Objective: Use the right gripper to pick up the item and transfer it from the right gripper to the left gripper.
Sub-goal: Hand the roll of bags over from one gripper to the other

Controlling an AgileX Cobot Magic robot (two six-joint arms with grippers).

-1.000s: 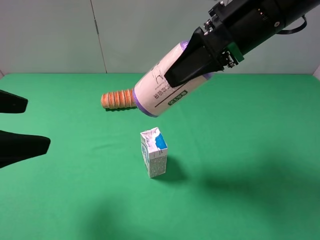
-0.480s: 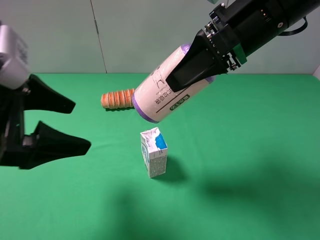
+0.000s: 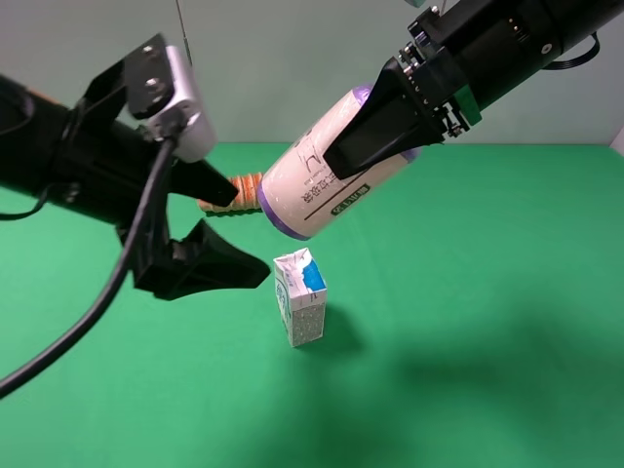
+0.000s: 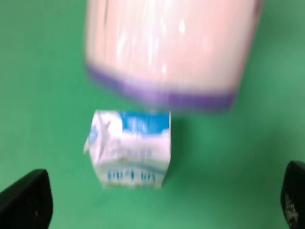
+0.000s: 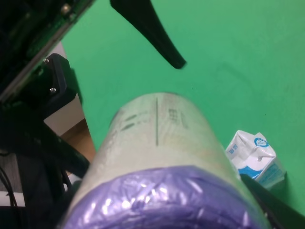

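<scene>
Holding the canister (image 3: 304,190) in the air above the green desk (image 3: 468,292), the right gripper (image 3: 356,136) is clamping its upper half; the canister is tilting, its lower purple end pointing down toward the left gripper (image 3: 246,234). The left gripper is hovering just beside that end, jaws spread wide and grasping nothing. A white-and-blue carton (image 3: 300,297) is standing upright on the desk beneath the canister. An orange ridged roll (image 3: 250,185) is lying farther back, partly hidden by the left gripper.
</scene>
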